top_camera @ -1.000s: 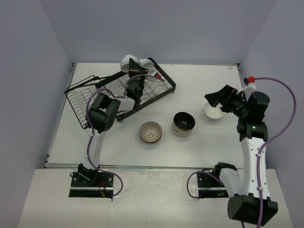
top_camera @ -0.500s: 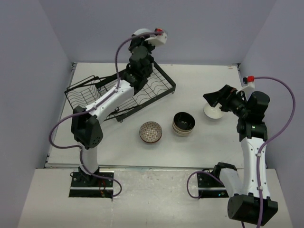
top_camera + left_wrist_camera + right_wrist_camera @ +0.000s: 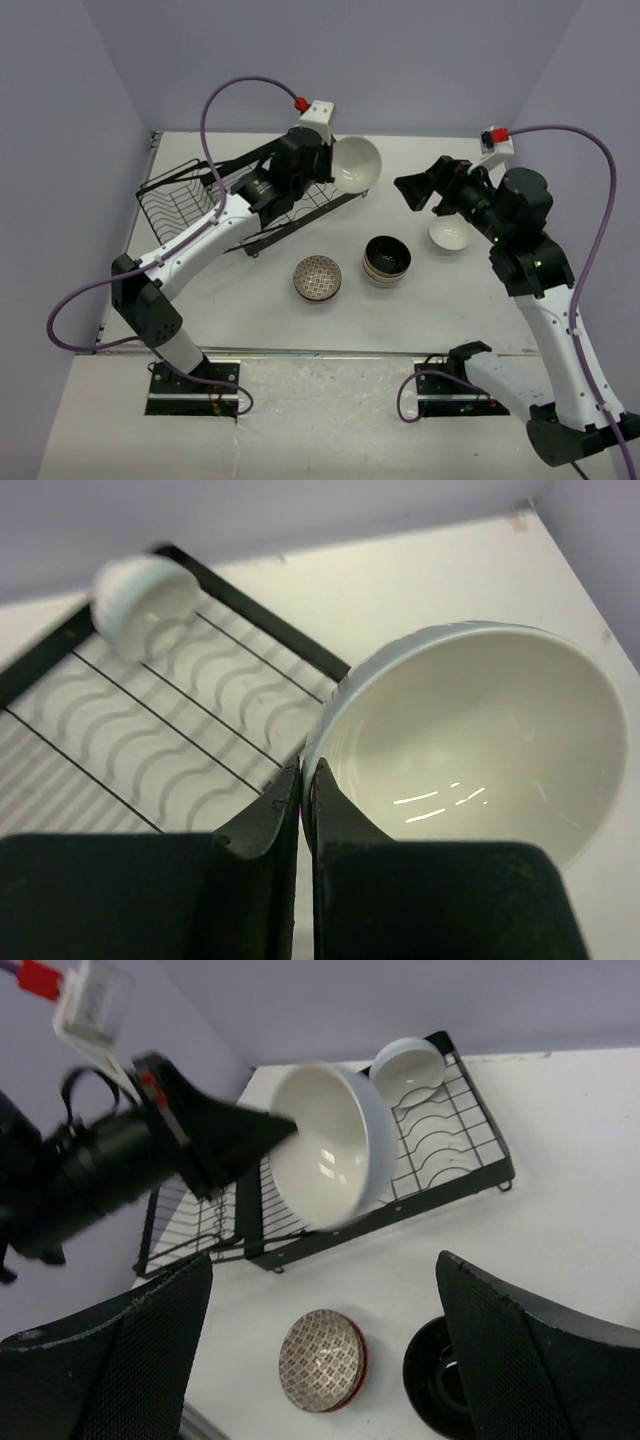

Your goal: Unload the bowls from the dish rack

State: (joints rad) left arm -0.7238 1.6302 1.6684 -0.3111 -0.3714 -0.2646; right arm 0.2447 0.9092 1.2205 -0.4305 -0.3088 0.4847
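Note:
My left gripper [image 3: 302,775] is shut on the rim of a plain white bowl [image 3: 470,740], which hangs tilted in the air over the right end of the black wire dish rack [image 3: 190,205]. From above, that bowl [image 3: 357,162] sits just right of the left gripper [image 3: 334,172]. A second white bowl [image 3: 145,600] lies on its side at the rack's far corner. My right gripper [image 3: 413,190] stands open and empty in the air, facing the held bowl [image 3: 325,1145] and the rack [image 3: 450,1175].
On the table stand a patterned bowl with a red rim [image 3: 317,278], a stack of tan bowls with dark insides [image 3: 386,260] and a white bowl [image 3: 450,236] below the right wrist. The rack's basket section [image 3: 175,210] lies at the left.
The left arm has lifted the white bowl off the rack's far end and swung it right and forward. The right gripper has risen and moved left, away from the white bowl on the table.

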